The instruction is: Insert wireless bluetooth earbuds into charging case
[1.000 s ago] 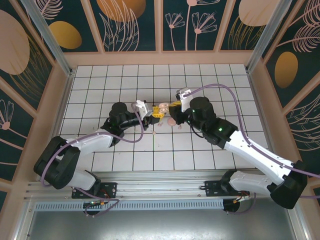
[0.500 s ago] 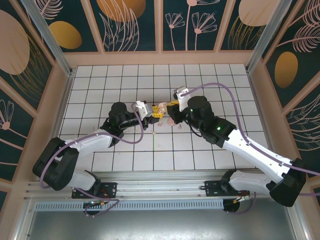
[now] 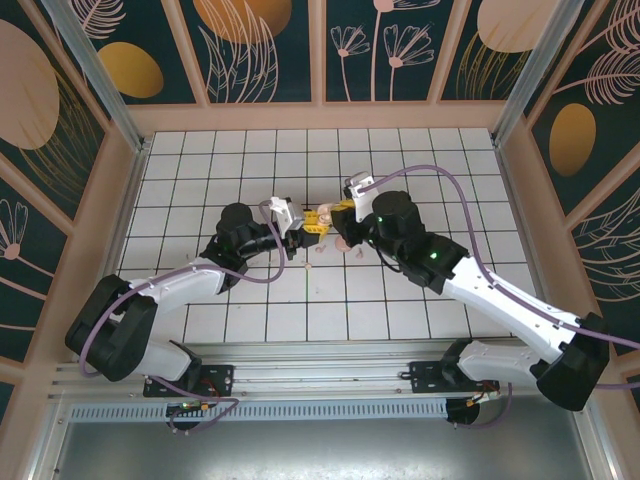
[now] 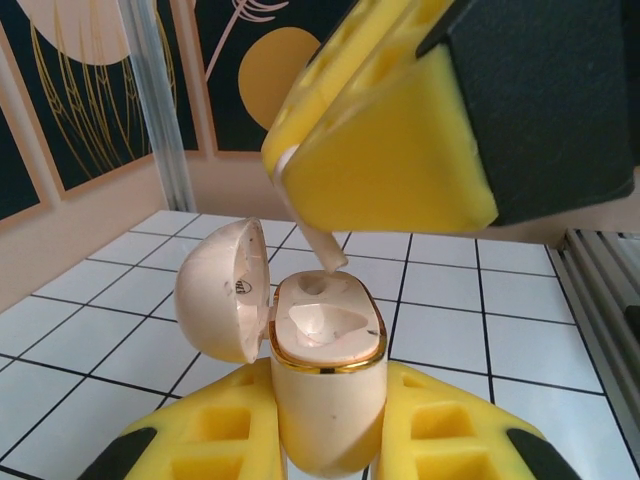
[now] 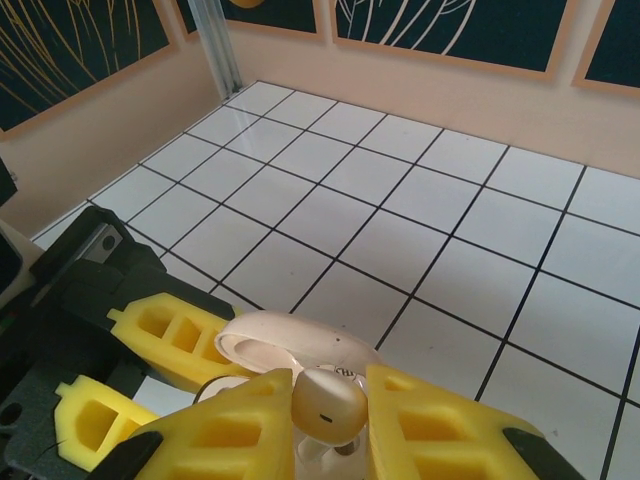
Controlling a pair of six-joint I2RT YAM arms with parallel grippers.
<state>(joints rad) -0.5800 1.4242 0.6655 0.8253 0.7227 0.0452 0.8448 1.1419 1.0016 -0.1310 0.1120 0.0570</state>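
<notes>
- The left gripper [image 4: 328, 395] is clenched on a small, pale beige-pink, rounded charging case [image 4: 322, 425]. Its two yellow foam fingers [image 4: 210, 440] press on the two sides of the case.
- The case stands upright between those fingers, with its open top facing up.
- The round, shell-like, pale lid [image 4: 222, 290] of the case is swung wide open. It hangs at the left side of the case, just past the left finger.
- A thin shiny gold rim [image 4: 330, 367] runs all around the mouth of the case. Inside the rim is a pale, scooped-out hollow.
- The right gripper [image 5: 330, 398] is pinched on a tiny, pale pinkish-white, curved earbud [image 4: 322, 243]. The round end is squeezed between its yellow fingers and the thin stem pokes out below them.
- The right gripper hangs right over the case. The tip of the stem is at the far edge of the hollow, just inside the gold rim. I cannot tell if it touches.
- The two grippers are very near each other, tip to tip, with only a little gap between them.
- Around both grippers the white tiled table [image 3: 200, 180] lies flat and open. The peach walls [image 3: 320, 116] are well apart from them.
</notes>
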